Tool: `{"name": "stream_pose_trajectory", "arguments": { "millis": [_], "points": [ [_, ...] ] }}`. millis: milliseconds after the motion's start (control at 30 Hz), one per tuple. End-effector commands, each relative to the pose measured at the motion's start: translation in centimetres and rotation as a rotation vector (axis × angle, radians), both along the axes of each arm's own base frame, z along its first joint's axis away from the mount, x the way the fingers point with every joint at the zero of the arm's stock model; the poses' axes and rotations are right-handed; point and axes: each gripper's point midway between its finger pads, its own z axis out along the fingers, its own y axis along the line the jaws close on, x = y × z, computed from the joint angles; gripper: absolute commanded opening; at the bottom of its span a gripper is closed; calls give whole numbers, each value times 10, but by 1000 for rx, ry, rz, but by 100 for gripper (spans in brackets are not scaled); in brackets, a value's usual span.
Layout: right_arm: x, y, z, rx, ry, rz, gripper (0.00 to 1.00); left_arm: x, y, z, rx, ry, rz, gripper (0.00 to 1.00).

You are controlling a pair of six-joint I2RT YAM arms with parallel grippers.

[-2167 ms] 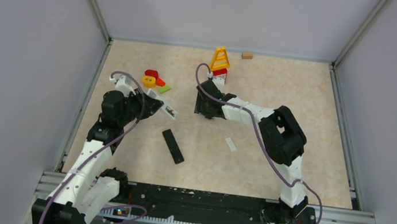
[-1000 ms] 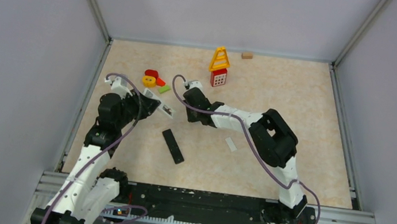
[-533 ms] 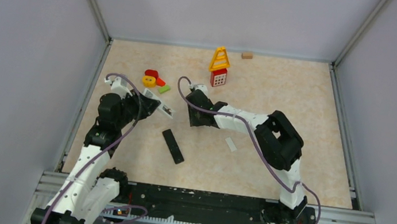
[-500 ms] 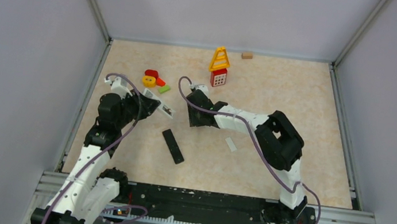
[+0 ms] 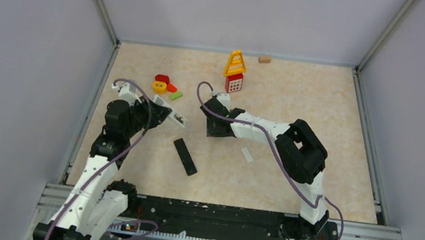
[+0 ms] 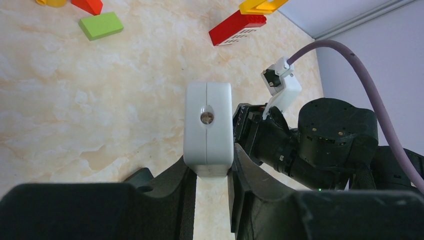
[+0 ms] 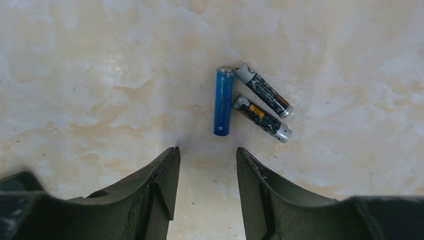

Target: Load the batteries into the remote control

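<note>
My left gripper (image 6: pixel 211 167) is shut on a white remote (image 6: pixel 208 127) and holds its end above the table; in the top view the gripper (image 5: pixel 163 111) and the remote (image 5: pixel 177 116) are at the left. My right gripper (image 7: pixel 206 152) is open and empty, low over the table. Just beyond its tips lie three batteries side by side: a blue one (image 7: pixel 223 101) and two dark and silvery ones (image 7: pixel 262 90) (image 7: pixel 263 119). In the top view the right gripper (image 5: pixel 212 125) is near the middle, and the batteries are hidden under it.
A black slim bar (image 5: pixel 184 157) lies in front of the grippers, a small white strip (image 5: pixel 247 154) to its right. Toy blocks sit at the back: red, yellow and green pieces (image 5: pixel 165 86), a yellow cone on a red block (image 5: pixel 235 68), a tan block (image 5: pixel 264 59).
My right gripper has moved from beside the red block to the left and nearer, then slightly back to the right. The left arm with the remote has barely moved.
</note>
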Motion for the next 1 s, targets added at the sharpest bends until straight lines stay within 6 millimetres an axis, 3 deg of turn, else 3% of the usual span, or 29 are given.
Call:
{"name": "stream_pose_trajectory", "arguments": {
  "millis": [0,233,400,733,967],
  "points": [
    [0,-14,14,-83,-26,-34,48,2,4,14,6,-59,13,0],
    [7,-7,-3,-88,-46,6,49,2,3,14,4,-59,12,0],
    [20,-1,-10,-123,-67,5,43,2,2,15,-1,-60,8,0],
    [35,-12,-19,-220,-106,-60,33,1,2,17,-5,-62,6,0],
    [32,-7,-17,-195,-100,-23,0,0,0,16,-9,-62,-10,0]
  ]
}}
